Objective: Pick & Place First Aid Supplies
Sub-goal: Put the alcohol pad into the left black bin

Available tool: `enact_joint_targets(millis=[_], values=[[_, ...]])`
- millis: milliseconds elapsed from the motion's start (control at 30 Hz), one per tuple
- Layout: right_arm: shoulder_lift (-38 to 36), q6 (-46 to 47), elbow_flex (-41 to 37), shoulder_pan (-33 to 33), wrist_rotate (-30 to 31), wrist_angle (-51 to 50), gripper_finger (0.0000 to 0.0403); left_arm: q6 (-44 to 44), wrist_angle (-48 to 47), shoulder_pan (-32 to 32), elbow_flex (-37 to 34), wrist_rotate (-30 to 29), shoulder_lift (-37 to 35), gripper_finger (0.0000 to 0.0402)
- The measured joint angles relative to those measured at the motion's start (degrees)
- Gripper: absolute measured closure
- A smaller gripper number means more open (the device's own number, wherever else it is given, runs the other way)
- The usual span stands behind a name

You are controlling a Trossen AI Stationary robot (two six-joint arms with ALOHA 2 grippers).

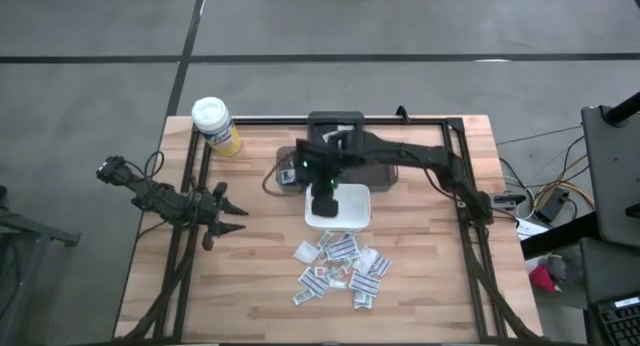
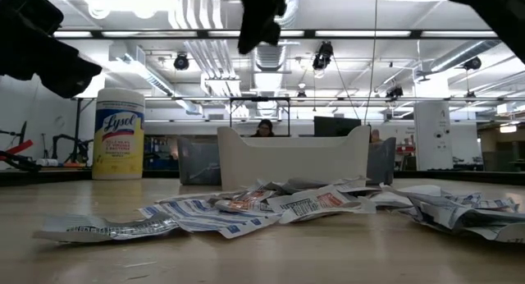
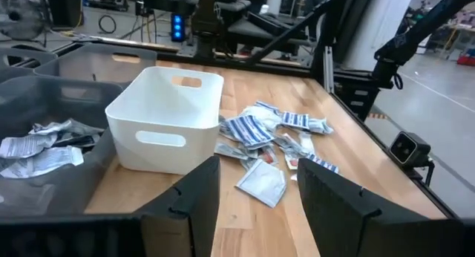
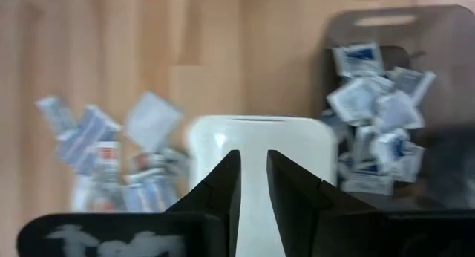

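White-grey flat packets [image 1: 340,264] lie scattered, pointing every way.

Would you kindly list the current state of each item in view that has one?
White dish: upright, looks empty.
Grey bin: holds many packets.
Loose packets: scattered flat on the table.
Yellow canister: upright, lid on.
Left gripper: open, empty, off to the side.
Right gripper: over the white dish, fingers close together, nothing seen between them.
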Motion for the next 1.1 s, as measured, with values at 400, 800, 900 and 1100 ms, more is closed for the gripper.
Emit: enact_joint_targets(millis=[400, 800, 900, 1100], values=[[-1.75, 13.13, -0.02, 13.51, 0.45, -2.51, 0.0336, 1.06, -0.47, 0.0, -0.02, 4.14, -0.02, 0.0225], [-1.51, 27.12, -0.3, 24.23, 5.22, -2.15, 0.0348, 1.17, -0.45, -0.04, -0.04, 5.54, -0.02, 0.0225], [-1.48, 30.46, -0.8, 26.4, 6.4, -1.95, 0.0349, 1.17, -0.45, -0.04, -0.04, 5.54, -0.02, 0.0225], [-1.48, 37.64, -2.56, 29.65, 6.95, -1.54, 0.0351, 1.1, -0.42, -0.04, -0.04, 6.53, -0.02, 0.0225]])
